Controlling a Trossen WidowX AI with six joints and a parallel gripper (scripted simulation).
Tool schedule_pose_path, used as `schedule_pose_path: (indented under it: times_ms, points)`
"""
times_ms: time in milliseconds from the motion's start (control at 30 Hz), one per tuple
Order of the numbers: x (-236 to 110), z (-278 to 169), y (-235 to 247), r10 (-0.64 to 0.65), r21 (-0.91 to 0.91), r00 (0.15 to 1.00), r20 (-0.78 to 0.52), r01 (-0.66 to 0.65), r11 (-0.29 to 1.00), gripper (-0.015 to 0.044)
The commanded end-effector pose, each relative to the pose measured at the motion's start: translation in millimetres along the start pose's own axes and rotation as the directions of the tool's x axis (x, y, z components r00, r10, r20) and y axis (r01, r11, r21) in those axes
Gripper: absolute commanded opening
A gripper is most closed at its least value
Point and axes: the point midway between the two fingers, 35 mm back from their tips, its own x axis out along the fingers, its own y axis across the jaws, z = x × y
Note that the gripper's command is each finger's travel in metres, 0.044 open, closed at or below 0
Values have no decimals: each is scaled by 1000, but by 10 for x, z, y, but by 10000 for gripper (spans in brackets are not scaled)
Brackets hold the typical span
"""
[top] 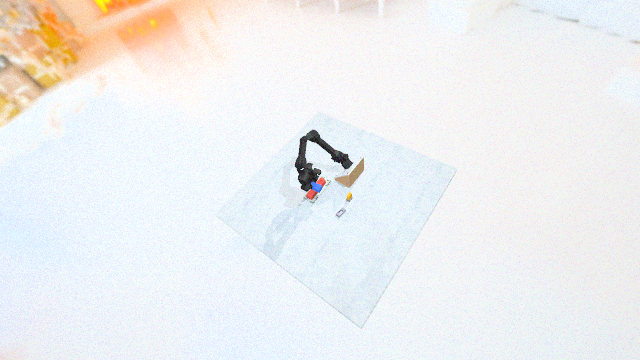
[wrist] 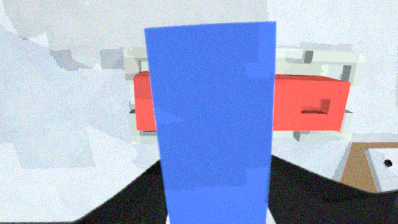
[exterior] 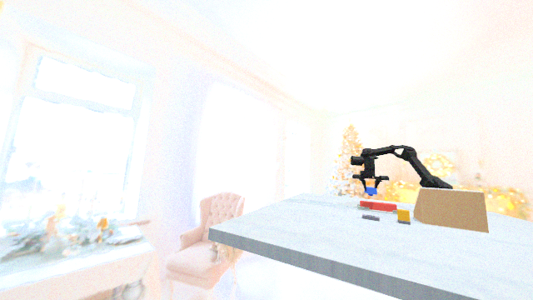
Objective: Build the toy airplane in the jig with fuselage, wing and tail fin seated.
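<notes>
Blue wing (wrist: 212, 125) pinched in the fingers (exterior: 371, 183), hanging crosswise above the red fuselage (wrist: 310, 102) in its cradle (wrist: 320, 57).

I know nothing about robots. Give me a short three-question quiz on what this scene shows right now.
1. True or false: the gripper grips a blue wing.
2. Where does the red fuselage rest? A) in the white cradle B) on the tan box C) on the floor
3. Which small plane part sits on the table near the tan box?

Key: 1 true. 2 A. 3 the yellow tail fin.
</notes>
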Motion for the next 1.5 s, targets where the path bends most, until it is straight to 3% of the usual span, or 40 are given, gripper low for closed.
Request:
schedule_pose_path:
  times_ms: [0, 100, 367, 1033, 1467]
  points:
    - [37, 82, -77, -4, 60, 1000, 10, 3, 998, 0]
    - [49, 115, -105, -5, 84, 1000, 12, 4, 996, 0]
    - [49, 117, -106, -5, 84, 1000, 12, 4, 996, 195]
    - [52, 117, -106, -5, 84, 1000, 12, 4, 996, 195]
    - [252, 122, -99, -4, 84, 1000, 12, 3, 996, 195]
